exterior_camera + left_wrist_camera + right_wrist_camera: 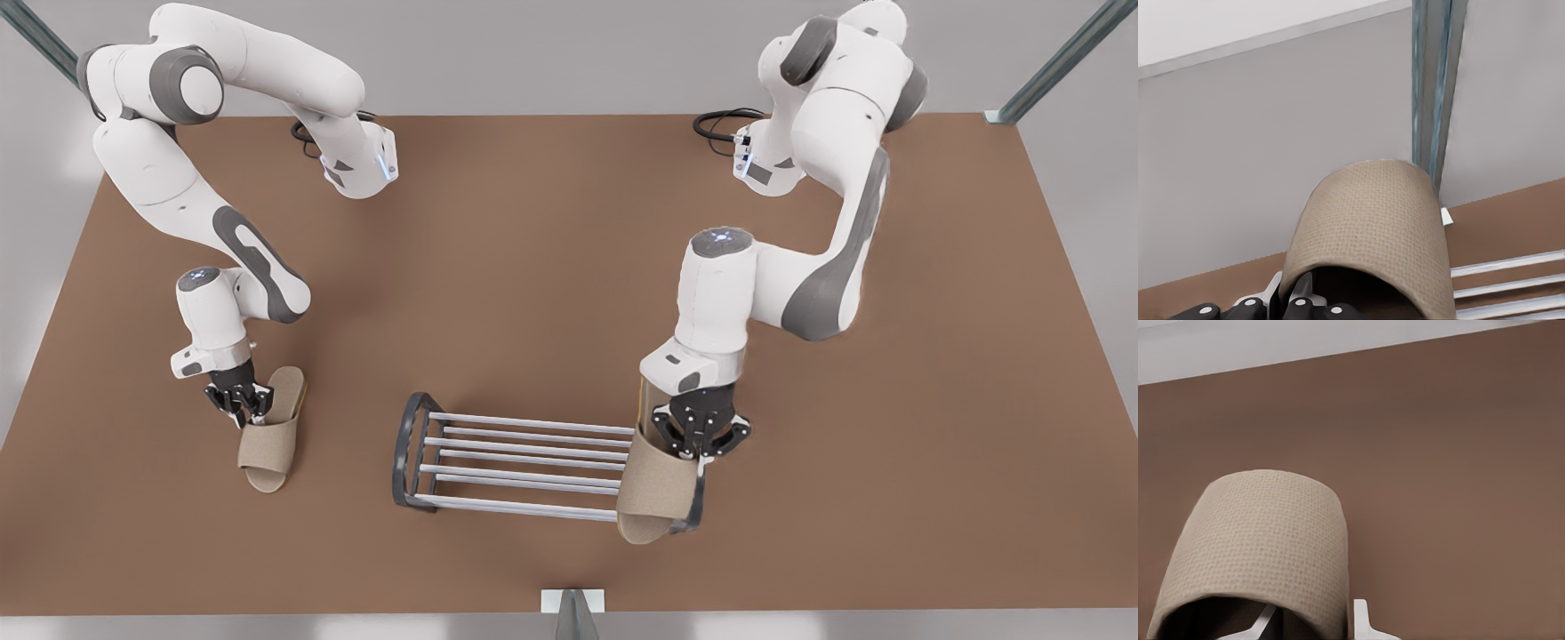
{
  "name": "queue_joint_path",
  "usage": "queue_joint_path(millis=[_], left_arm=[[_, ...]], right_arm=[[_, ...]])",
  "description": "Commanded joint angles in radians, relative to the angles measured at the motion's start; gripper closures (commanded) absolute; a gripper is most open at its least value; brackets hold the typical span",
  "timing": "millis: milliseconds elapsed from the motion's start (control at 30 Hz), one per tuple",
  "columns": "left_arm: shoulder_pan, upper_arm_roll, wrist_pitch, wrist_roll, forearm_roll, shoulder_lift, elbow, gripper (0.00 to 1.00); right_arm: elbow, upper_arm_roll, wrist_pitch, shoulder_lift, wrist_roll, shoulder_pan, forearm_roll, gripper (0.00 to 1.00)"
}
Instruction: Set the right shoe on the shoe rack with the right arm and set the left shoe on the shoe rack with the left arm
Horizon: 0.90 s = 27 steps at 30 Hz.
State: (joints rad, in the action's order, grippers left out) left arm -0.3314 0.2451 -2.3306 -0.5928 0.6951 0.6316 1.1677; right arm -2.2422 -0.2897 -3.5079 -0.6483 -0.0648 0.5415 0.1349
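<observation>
Shoe rack (pixel 524 508) sits mid-table. Left shoe (pixel 653 489) is over the rack's end on the front view's right, toe past the near bar. Right shoe (pixel 271 440) lies on the table, well apart from the rack. Left gripper (pixel 700 437) is clamped on the left shoe's strap; right gripper (pixel 238 402) is open around the right shoe's strap edge.

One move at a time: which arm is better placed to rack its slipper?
Left. The left gripper holds its slipper at the rack's end; the right gripper is open at the other slipper well aside.
</observation>
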Motion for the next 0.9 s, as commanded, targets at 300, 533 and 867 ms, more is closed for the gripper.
queue_joint_path(millis=[300,533,867], left_arm=[[-0.198,-0.148,0.085,-0.780,0.138,0.109,0.016,0.79],[-0.206,-0.148,0.031,-0.843,0.187,0.117,0.063,0.79],[-0.207,-0.144,0.050,-0.772,0.238,0.074,0.147,0.00]], right_arm=[[0.013,0.000,0.000,-0.028,-0.007,-0.005,0.000,0.46],[0.021,0.000,0.000,-0.031,-0.007,0.006,0.000,0.57],[0.030,-0.005,0.001,-0.014,0.003,0.023,0.000,0.65]])
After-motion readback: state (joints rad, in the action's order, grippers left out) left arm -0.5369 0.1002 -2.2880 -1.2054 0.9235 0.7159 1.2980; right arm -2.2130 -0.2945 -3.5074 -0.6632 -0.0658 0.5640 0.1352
